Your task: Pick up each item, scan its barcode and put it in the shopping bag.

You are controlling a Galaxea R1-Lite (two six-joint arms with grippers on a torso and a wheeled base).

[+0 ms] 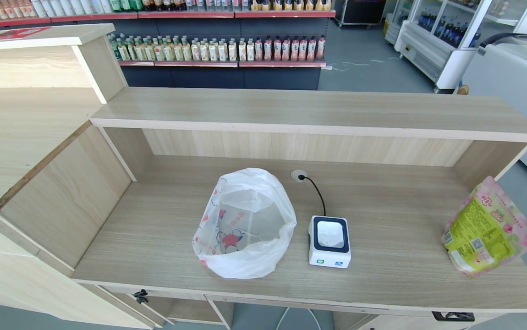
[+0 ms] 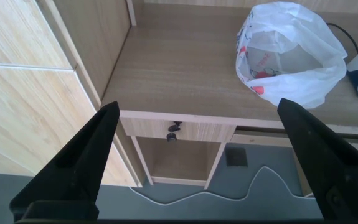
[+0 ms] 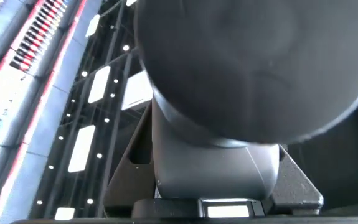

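The left gripper (image 2: 197, 107) hangs off the near left corner of the surface (image 1: 396, 201), its two dark fingers (image 2: 82, 165) spread wide and holding nothing. Below that corner is a drawer with a small key (image 2: 173, 130) in its lock. On the pale wooden surface, left of centre, a white plastic shopping bag (image 1: 244, 224) with red print stands with its mouth open upward. Just to its right, close but apart, sits a small white barcode scanner (image 1: 330, 241) with a dark-framed window facing up. Its black cable (image 1: 317, 192) runs back to a round hole (image 1: 299, 175) near the far wall of the surface. Well to the right, near the right end, a yellow and pink snack pouch (image 1: 488, 229) lies flat. The right gripper is partly closed.
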